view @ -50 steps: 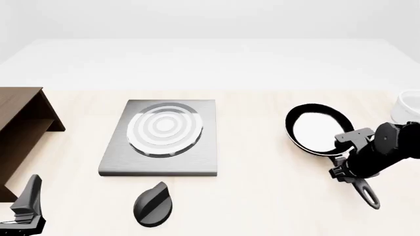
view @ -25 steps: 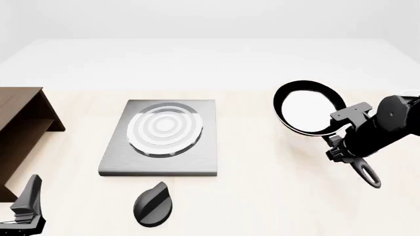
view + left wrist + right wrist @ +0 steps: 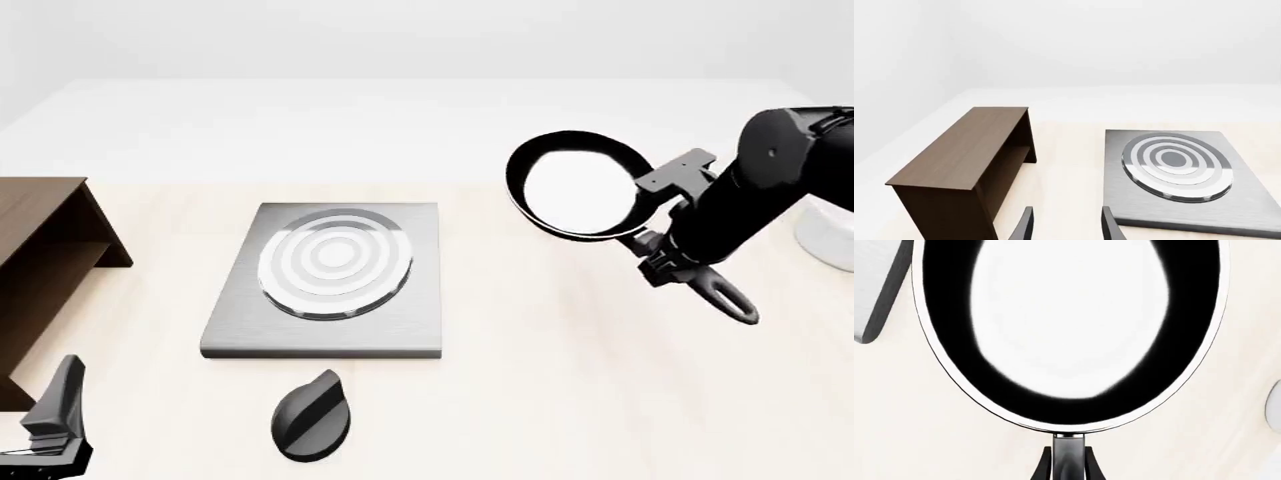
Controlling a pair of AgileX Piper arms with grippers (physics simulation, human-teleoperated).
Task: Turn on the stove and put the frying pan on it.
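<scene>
1. The pale wooden table fills the lower part of the front view; a dark brown wooden shelf unit stands at its left edge.
2. The black right arm reaches in from the upper right of the front view, angled down and leftward. Its right gripper is clamped on the long black handle of the small round black frying pan; the right wrist view shows the fingers pressed against both sides of the handle.
3. The pan is held clear of the table in the upper middle-right of the front view, right of the stove and apart from it. Its glossy pale inside is empty. Compared with half a second ago it is higher and further left, nearer the stove.
4. The flat square grey metal stove with its silver ringed burner lies centre-left, with nothing on it, unmoved.
5. The black oval knob sits below the stove, unmoved.
6. The left gripper waits at the lower left corner, its fingers parted and holding nothing.
7. A white bowl shows at the right edge.
</scene>
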